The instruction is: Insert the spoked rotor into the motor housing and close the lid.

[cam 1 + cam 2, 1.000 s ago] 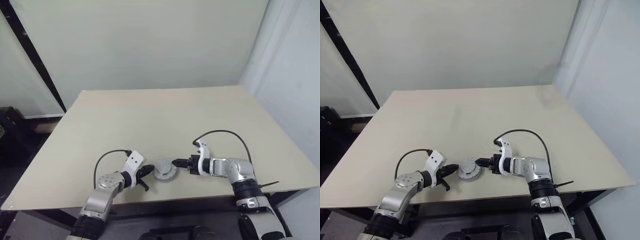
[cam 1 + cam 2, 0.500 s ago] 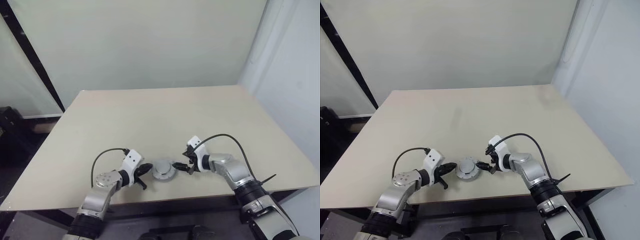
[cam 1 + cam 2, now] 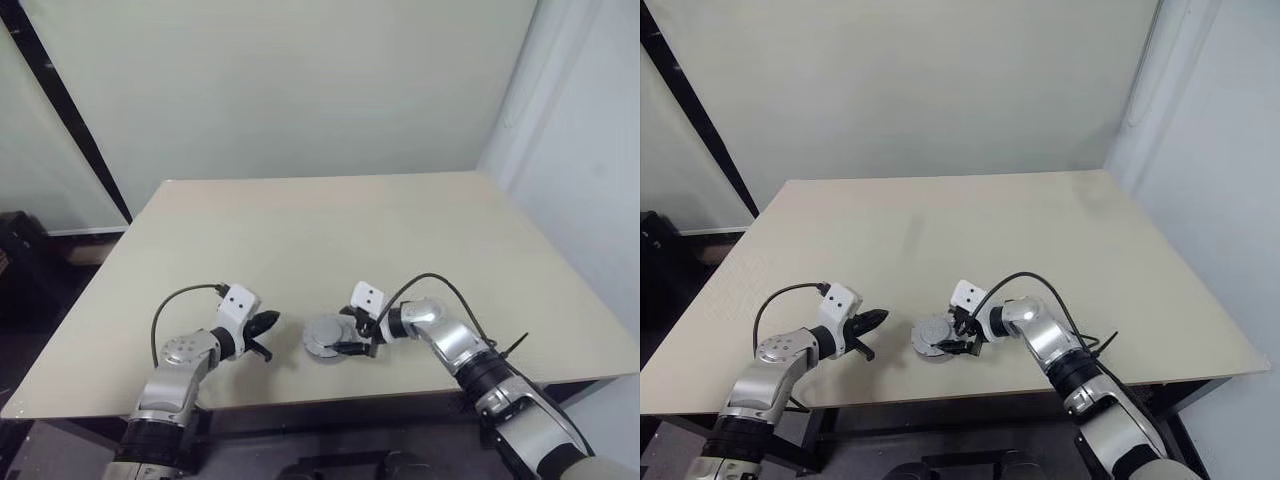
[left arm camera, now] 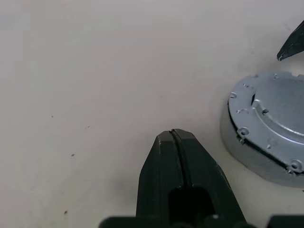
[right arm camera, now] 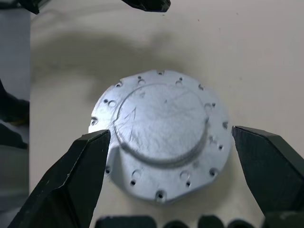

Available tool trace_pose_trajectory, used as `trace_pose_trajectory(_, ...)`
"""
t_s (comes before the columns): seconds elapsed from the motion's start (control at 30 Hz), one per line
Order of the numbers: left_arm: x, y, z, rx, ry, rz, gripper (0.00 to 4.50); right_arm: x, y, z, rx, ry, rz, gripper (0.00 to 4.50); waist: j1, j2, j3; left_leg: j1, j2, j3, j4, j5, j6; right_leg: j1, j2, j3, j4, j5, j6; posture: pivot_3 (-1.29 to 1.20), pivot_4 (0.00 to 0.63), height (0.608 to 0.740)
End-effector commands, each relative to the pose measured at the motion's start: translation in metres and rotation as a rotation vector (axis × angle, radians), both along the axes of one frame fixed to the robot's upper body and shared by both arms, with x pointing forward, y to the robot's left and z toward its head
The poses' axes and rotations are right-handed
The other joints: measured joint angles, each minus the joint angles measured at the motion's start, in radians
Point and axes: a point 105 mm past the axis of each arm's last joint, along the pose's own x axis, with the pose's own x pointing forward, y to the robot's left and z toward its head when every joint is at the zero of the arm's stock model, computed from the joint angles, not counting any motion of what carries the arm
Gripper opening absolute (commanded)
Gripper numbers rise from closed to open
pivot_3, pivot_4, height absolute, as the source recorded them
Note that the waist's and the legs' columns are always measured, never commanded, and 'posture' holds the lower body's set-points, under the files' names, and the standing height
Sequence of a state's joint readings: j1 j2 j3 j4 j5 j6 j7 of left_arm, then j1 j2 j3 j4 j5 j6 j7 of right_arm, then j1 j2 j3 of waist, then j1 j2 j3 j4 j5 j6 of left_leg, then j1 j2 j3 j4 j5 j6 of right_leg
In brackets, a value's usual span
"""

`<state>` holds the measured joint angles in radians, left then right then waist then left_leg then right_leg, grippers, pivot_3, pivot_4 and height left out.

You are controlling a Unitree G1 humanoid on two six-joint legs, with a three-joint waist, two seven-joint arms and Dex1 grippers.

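Lid [image 5: 161, 137] up, smooth light-grey face showing, the motor housing [image 3: 328, 337] sits near the front edge of the tan bench [image 3: 330, 230], roughly midway between the two arms. From the right wrist view the lid is a round silver disc with small holes around its rim and a raised circular centre that carries a few fine scratches. It lies flat over the housing, whose grey side wall shows beneath it in the left wrist view.

The right gripper [image 3: 350, 332] reaches in from the robot's right, and its fingers [image 5: 71, 185] stand spread wide, one on each side of the lid. No bare bench shows between the finger tips and the rim, but they straddle it without closing on it.

The left gripper [image 3: 262, 324] hangs just above the bench, apart from the housing on the robot's left, pointing toward it. Its fingers [image 4: 183, 175] are pressed together with only a thin seam between them, and they carry nothing.

A black cable loops over each wrist.
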<state>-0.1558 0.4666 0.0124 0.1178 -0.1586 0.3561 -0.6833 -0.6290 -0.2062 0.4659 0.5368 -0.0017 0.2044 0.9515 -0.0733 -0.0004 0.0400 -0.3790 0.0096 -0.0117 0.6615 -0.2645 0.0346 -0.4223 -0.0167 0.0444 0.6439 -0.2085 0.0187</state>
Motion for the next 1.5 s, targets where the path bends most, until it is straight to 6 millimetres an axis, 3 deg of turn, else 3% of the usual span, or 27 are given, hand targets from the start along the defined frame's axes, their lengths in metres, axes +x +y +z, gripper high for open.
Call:
trace_pose_trajectory(0.03, 0.001, 0.001, 0.011, -0.006, -0.04, 0.001, 0.0, 0.005, 0.009, 0.009, 0.009, -0.044, 0.032, 4.46, 0.0, 0.0, 0.0, 0.0, 0.0, 0.0, 0.0, 0.0, 0.0, 0.0, 0.0, 0.0, 0.0, 0.0, 0.0, 0.0, 0.0, 0.74)
trace_pose_trajectory(0.4, -0.002, -0.002, 0.01, -0.01, -0.035, -0.002, 0.0, -0.002, 0.018, -0.004, -0.049, -0.037, 0.116, 4.46, 0.002, 0.0, 0.0, 0.001, 0.0, 0.0, 0.001, 0.0, 0.0, 0.001, 0.0, 0.0, 0.002, 0.001, -0.001, 0.0, 0.0, 0.74)
trace_pose_trajectory(0.57, -0.003, -0.003, 0.01, -0.011, -0.032, -0.007, 0.0, -0.003, 0.017, -0.007, -0.083, -0.042, 0.151, 3.36, 0.001, 0.0, 0.0, 0.002, 0.0, 0.0, 0.001, 0.0, 0.0, 0.001, 0.0, 0.0, 0.002, 0.001, -0.001, 0.0, 0.0, 0.74)
trace_pose_trajectory(0.8, -0.001, -0.008, 0.01, -0.01, -0.033, -0.024, 0.0, 0.0, 0.018, -0.006, -0.095, -0.052, 0.145, 3.36, 0.001, 0.0, 0.0, 0.002, 0.0, 0.0, 0.001, 0.0, 0.0, 0.001, 0.0, 0.001, 0.002, 0.001, -0.001, 0.0, 0.0, 0.74)
trace_pose_trajectory(1.17, -0.001, -0.011, 0.008, -0.013, -0.031, -0.031, 0.0, 0.001, 0.025, -0.004, -0.023, 0.099, 0.009, 3.36, 0.001, 0.0, 0.0, 0.003, 0.0, 0.0, 0.003, 0.0, -0.001, 0.001, 0.0, 0.0, 0.005, 0.001, -0.002, 0.0, 0.0, 0.74)
trace_pose_trajectory(1.5, -0.001, -0.016, 0.006, -0.021, -0.028, -0.039, 0.0, -0.002, 0.02, -0.011, -0.111, 0.057, 0.018, 3.36, 0.001, 0.0, 0.0, 0.003, 0.0, 0.0, 0.005, 0.0, -0.001, 0.001, 0.0, 0.001, 0.008, 0.001, -0.002, 0.0, 0.0, 0.74)
